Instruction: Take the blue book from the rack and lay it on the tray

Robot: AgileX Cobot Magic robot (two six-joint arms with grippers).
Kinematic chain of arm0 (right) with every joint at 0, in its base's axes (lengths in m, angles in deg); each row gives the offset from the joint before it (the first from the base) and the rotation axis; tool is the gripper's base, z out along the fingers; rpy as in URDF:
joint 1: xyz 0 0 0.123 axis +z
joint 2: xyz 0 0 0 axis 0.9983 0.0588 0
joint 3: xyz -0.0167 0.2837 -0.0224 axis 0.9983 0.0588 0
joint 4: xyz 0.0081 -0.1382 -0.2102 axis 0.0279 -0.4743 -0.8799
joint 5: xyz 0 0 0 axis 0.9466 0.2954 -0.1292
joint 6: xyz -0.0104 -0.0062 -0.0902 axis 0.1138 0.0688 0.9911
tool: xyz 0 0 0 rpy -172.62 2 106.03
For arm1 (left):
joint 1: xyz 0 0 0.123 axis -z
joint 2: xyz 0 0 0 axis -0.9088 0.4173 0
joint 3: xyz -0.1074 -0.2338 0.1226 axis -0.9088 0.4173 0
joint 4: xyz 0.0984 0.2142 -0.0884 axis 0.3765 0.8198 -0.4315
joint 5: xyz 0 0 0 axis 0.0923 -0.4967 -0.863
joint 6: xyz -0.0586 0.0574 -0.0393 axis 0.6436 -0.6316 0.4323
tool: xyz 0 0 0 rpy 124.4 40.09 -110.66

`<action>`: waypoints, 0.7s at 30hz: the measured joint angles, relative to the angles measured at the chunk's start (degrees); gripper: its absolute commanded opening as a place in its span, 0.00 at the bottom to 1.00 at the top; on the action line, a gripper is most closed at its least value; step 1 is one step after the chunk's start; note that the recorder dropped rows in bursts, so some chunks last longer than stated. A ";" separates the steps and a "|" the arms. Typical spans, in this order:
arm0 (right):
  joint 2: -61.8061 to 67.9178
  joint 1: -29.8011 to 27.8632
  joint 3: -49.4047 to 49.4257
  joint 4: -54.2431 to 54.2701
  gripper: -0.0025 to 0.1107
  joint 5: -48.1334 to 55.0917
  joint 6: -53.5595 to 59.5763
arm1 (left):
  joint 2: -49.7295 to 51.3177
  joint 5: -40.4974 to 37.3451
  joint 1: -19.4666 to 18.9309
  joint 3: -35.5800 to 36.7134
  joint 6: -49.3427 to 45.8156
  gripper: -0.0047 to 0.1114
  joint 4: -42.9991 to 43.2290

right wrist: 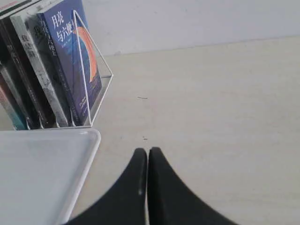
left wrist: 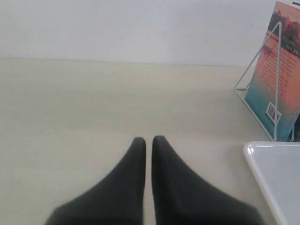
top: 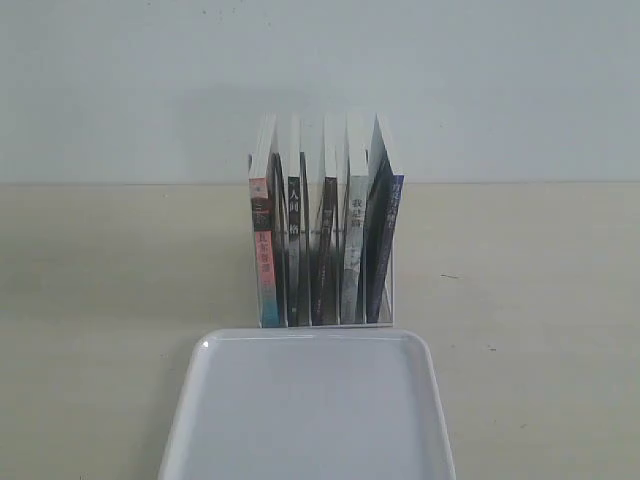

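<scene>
The blue book (top: 386, 235) stands upright at the right end of the white wire rack (top: 392, 290), leaning slightly. In the right wrist view the blue book (right wrist: 75, 56) shows its navy cover with an orange crescent behind a rack divider (right wrist: 86, 70). The white tray (top: 310, 410) lies flat just in front of the rack, with nothing on it. My right gripper (right wrist: 148, 151) is shut and holds nothing, low over the table beside the tray (right wrist: 42, 173). My left gripper (left wrist: 149, 139) is shut too, over bare table left of the tray (left wrist: 276, 178). Neither arm shows in the exterior view.
Several other books fill the rack, among them a red-and-teal-spined book (top: 263, 240) at the left end and a grey-white-spined book (top: 354, 245) next to the blue one. A pale wall rises behind the beige table (top: 100, 280).
</scene>
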 measured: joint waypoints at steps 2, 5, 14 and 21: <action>0.00 0.00 0.00 0.00 0.02 -2.11 0.00 | 0.00 0.00 0.00 0.00 0.00 0.08 0.00; 0.00 0.00 0.00 0.00 0.02 -7.90 0.00 | 0.00 0.00 0.00 0.00 0.00 0.08 0.00; 0.00 0.00 0.00 0.00 0.02 -37.60 -0.49 | 0.00 0.00 0.00 0.00 0.00 0.08 0.00; 0.57 0.00 -8.17 0.62 0.02 -50.96 -7.69 | 0.00 0.00 0.00 0.00 0.00 0.08 0.00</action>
